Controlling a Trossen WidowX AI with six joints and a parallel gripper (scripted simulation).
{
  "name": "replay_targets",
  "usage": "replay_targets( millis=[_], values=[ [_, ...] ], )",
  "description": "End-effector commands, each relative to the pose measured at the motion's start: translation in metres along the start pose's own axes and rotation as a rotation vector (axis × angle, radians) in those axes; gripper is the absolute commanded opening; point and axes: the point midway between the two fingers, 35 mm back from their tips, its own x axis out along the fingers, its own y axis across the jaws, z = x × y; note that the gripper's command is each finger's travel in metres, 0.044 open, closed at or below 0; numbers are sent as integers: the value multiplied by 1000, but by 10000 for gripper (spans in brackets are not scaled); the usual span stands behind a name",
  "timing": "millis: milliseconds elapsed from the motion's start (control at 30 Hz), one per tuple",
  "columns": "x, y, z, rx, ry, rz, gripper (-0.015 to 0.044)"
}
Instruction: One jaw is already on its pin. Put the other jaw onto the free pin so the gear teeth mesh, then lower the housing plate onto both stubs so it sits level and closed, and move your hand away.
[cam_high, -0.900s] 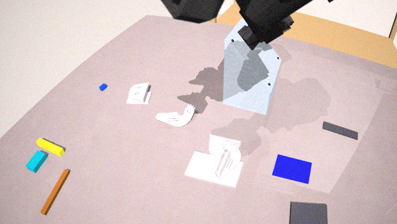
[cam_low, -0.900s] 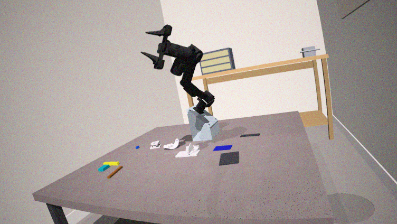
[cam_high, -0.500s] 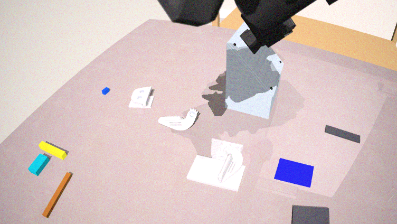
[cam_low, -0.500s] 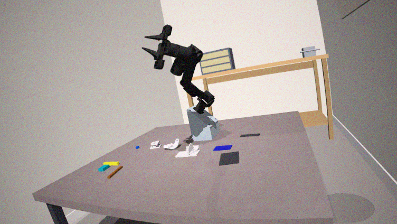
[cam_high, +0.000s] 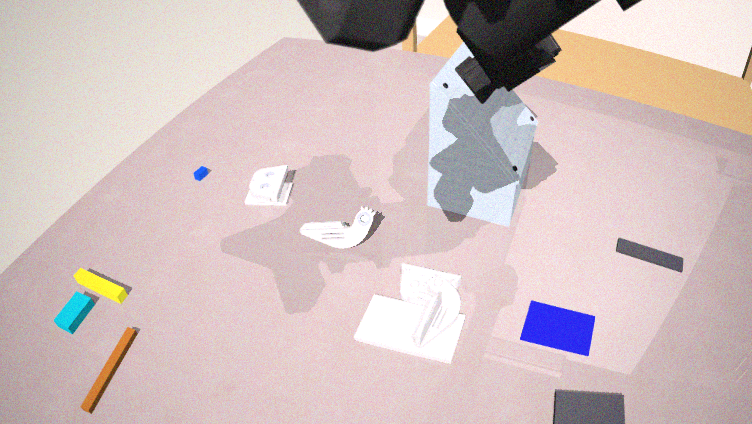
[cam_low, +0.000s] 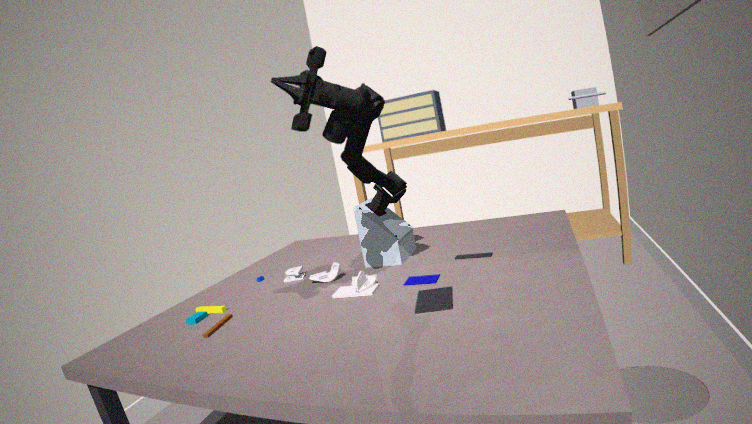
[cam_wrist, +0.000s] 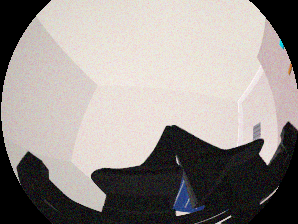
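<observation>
While raised and shut on nothing, the end effector (cam_low: 272, 80) (cam_wrist: 170, 129) above a white, curved, toothed jaw (cam_high: 344, 237) (cam_low: 327, 274).

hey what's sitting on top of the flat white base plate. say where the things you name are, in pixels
On the white base plate (cam_high: 387, 318) (cam_low: 344, 291), toward one end, stands a white jaw (cam_high: 432, 316) (cam_low: 361, 282) with an upright white panel behind. The jaw hides the surface beneath it, and I can't make out the pins.
</observation>
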Motion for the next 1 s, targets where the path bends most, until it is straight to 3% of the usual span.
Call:
replay_targets(
  millis=[0, 400, 967],
  values=[
    [0, 0, 0, 0, 0, 0, 0],
    [-4, 16, -3, 101, 35, 27, 0],
    [-26, 125, 34, 284, 43, 265, 0]
  ],
)
